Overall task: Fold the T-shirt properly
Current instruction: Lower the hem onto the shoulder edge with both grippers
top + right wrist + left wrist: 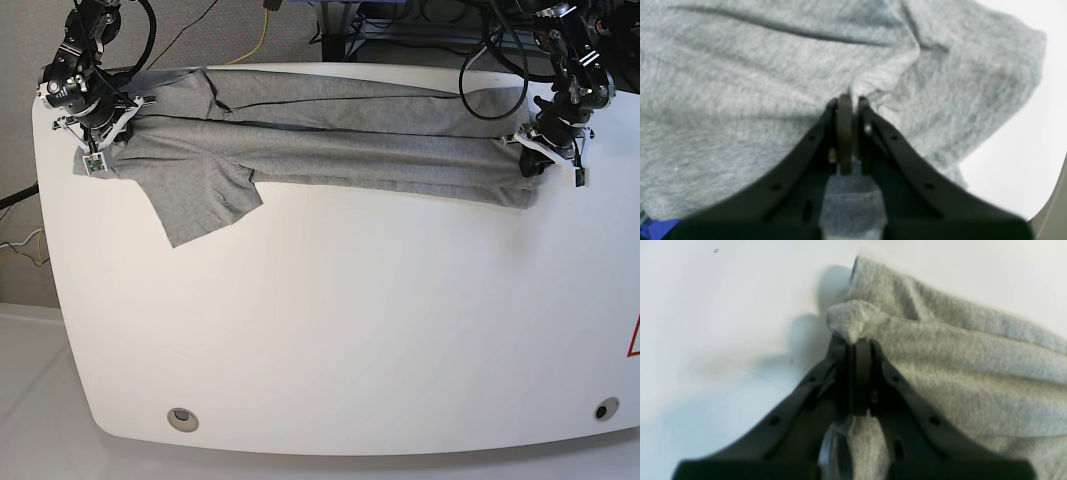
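You had the T-shirt (pixel 330 140) stretched as a long band across the far side of the white worktop (pixel 350 330), nearly edge to edge, with one sleeve (pixel 200 205) splayed out toward the near side. Your left end effector (pixel 858 341) was clamped on a bunched corner of grey knit at one end, its jaws pressed together with fabric pinched between them. Your right end effector (pixel 850 98) was likewise closed on a fold of cloth at the other end, beside the sleeve.

The risks, as I judged them: both grips held only a small pinch of soft knit, so a quick or uneven pull could have let a corner slip free and collapsed the fold. If your two arms had moved out of step, the band could have skewed and the layers slid apart. The loose sleeve could also have dragged or tucked underneath and left a lump in the finished fold.
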Controlling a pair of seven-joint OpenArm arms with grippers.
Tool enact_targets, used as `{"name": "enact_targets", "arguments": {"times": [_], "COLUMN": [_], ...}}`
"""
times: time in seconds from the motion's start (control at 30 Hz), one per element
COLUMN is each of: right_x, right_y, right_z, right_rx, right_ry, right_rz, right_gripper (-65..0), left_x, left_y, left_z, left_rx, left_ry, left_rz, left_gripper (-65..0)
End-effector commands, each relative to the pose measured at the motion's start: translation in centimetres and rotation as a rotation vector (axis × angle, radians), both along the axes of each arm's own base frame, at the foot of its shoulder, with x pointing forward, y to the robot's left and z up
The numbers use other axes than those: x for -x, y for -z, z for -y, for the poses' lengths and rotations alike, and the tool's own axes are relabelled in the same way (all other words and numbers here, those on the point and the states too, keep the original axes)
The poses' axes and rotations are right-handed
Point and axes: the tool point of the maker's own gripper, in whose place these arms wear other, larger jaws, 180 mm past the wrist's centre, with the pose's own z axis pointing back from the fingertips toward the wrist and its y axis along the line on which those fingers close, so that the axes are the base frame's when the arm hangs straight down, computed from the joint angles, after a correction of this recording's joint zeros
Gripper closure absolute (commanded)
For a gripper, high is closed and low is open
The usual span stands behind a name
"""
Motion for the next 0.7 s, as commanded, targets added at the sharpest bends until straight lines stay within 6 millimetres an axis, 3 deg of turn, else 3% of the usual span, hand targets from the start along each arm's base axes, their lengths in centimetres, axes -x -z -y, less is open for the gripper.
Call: {"name": "enact_targets", "arguments": {"times": [0.0,0.13,0.37,0.5,0.67], "right_x": [1.0,0.9,1.0,1.4,0.8], "right_y": [0.5,0.4,0.5,0.5,-0.7], "right_z": [0.4,0.3,0.3,0.3,0.2], "right_rx": [0.018,0.016,0.015,0.017,0.039], "right_ry": [-0.005,-0.006,-0.006,-0.011,-0.025], "right_rz": [-0.053,-0.048,-0.049,-0.055,-0.021], "right_gripper": [0.0,-3.3,-29.5,-45.7,-59.5], "left_x": [2.7,2.5,2.5,2.5,2.3], "left_y": [2.1,2.0,1.9,1.9,1.7], "left_z": [-0.6,-0.5,-0.5,-0.6,-0.3], "left_rx": [-0.039,-0.041,-0.041,-0.044,-0.041], "left_ry": [0.007,0.01,0.01,0.011,0.036], "left_rz": [-0.149,-0.144,-0.142,-0.142,-0.134], "left_gripper": [-3.1,-8.6,-31.8,-35.8,-38.8]}}
